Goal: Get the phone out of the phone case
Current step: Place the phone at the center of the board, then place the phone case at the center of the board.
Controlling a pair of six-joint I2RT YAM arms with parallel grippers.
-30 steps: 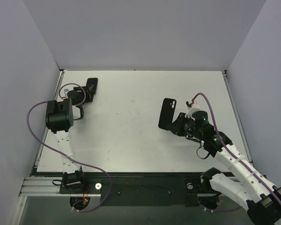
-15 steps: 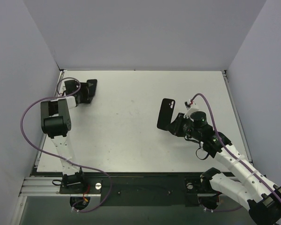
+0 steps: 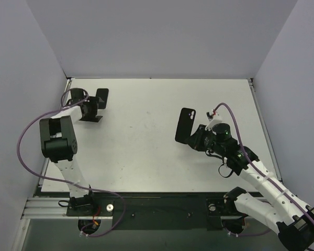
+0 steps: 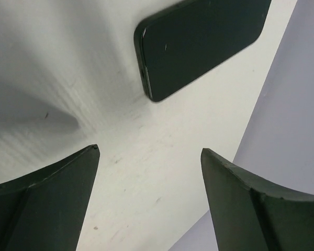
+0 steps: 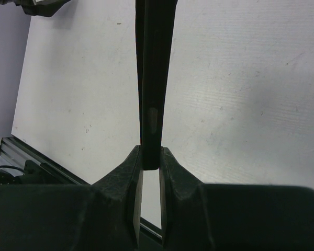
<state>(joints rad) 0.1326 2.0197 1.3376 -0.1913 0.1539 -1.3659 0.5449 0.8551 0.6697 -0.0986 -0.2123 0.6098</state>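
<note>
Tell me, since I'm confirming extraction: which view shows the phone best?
Left wrist: the phone is close up, lying on the table. Top external shows it small; right wrist doesn't show it clearly.

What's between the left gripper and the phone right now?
Only bare table; the open left gripper sits just short of the phone, as the left wrist view shows.

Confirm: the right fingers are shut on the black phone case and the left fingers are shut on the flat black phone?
No. The left fingers are open; the flat black phone lies on the white table beyond them, as the left wrist view shows. The right fingers do clamp the black phone case.
</note>
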